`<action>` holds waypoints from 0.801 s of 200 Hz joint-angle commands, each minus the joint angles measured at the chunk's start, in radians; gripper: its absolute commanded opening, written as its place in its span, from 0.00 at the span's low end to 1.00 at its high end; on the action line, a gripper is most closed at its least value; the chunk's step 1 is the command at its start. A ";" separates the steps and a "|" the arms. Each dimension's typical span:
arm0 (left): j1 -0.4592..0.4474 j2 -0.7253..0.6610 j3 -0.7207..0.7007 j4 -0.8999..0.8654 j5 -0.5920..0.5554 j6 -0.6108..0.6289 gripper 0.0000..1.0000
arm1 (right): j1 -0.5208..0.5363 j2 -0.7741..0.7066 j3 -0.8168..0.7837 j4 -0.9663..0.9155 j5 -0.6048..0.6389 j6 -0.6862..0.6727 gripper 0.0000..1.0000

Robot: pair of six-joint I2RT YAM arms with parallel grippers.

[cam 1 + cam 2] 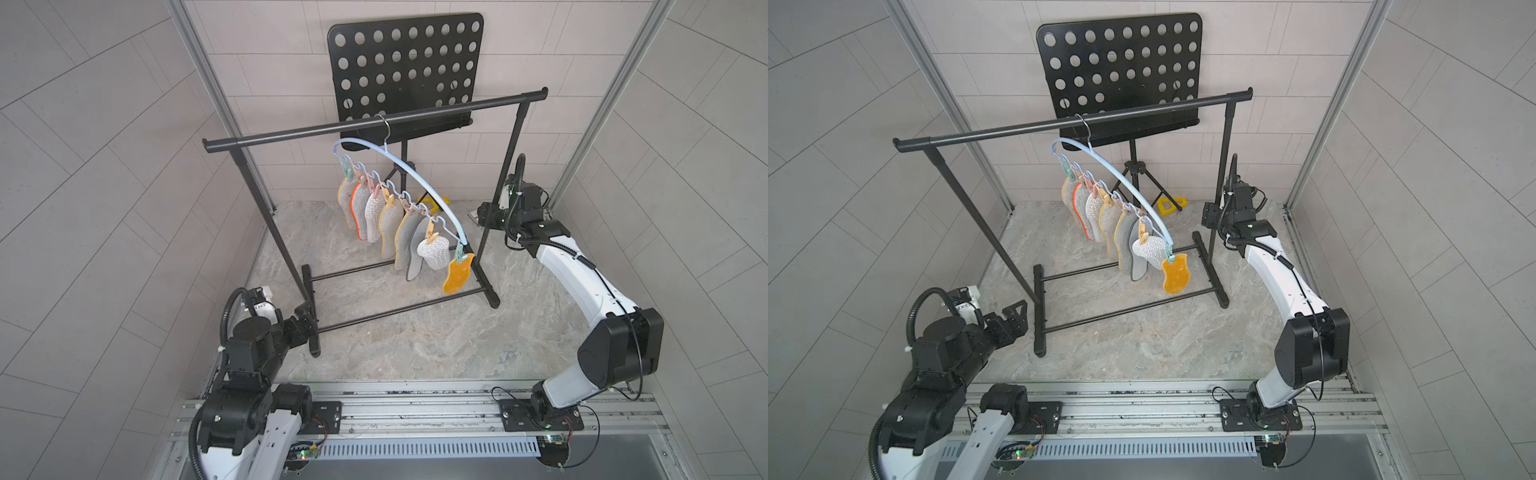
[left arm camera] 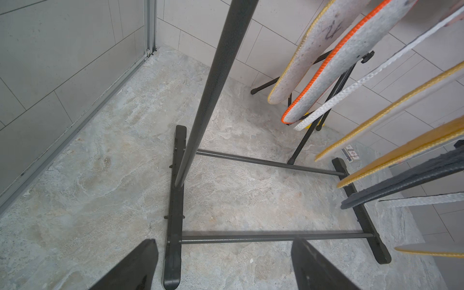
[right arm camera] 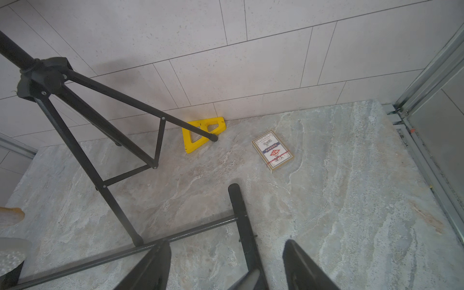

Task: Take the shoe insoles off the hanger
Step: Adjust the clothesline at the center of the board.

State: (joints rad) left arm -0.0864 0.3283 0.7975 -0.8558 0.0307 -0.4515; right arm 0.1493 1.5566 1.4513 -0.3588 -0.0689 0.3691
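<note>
The pale blue arched hanger hangs by its wire hook from the black rack's top bar. Several shoe insoles are clipped along it in a row, grey ones edged yellow, orange or white. A mustard-yellow insole hangs at the near end. In the left wrist view the insoles dangle edge-on. My left gripper is open and empty, low by the rack's left foot. My right gripper is open and empty beside the rack's right upright.
The black garment rack stands mid-floor, its base bars just beyond my left fingers. Behind it is a black perforated music stand on a tripod. A yellow triangular piece and a card box lie near the back wall.
</note>
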 commanded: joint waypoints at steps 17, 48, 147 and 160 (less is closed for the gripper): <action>-0.004 0.132 0.010 0.024 -0.104 0.032 0.89 | -0.016 -0.010 0.006 0.009 0.006 0.023 0.74; -0.004 0.208 -0.042 0.169 -0.201 0.042 0.85 | -0.024 -0.037 -0.015 0.012 -0.003 0.037 0.77; 0.025 0.789 0.110 0.418 -0.264 0.062 0.74 | -0.027 -0.099 -0.068 -0.038 -0.023 0.065 0.79; 0.036 0.846 0.160 0.396 -0.239 0.071 0.74 | -0.027 -0.109 -0.079 -0.040 -0.022 0.062 0.79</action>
State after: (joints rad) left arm -0.0635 1.0958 0.8612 -0.4759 -0.2333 -0.4076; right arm 0.1234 1.4929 1.3891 -0.3752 -0.0875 0.4282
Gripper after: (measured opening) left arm 0.739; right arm 0.793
